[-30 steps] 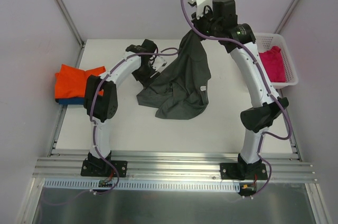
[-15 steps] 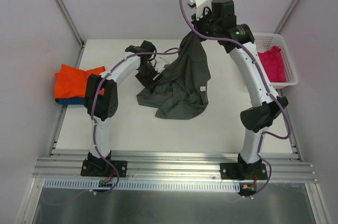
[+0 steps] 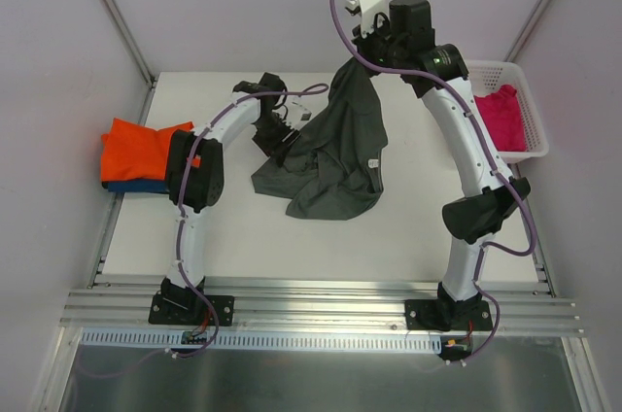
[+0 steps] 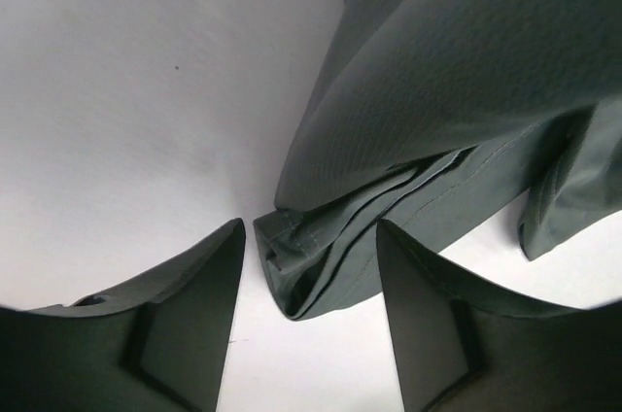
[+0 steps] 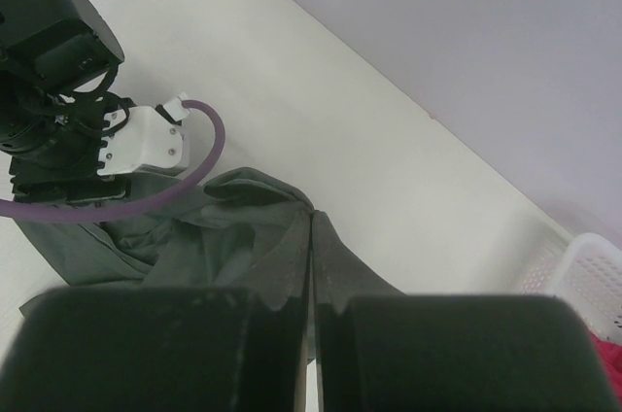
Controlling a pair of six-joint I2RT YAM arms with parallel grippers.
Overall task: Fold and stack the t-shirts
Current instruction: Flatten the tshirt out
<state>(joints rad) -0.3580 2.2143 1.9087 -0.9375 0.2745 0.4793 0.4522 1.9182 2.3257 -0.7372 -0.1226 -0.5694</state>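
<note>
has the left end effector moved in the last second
Yes. In the top view the left end effector has shifted slightly right, away from the orange t-shirt and closer to the dark grey t-shirt.

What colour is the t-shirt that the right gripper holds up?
The t-shirt is dark grey, best seen in the top external view.

grey shirt, basket on white table

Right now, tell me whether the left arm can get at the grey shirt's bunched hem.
Probably yes. The left gripper is open, its jaws either side of the grey shirt's bunched hem on the table, with nothing else between. The right gripper, shut on the shirt higher up, is clear of it.
</note>
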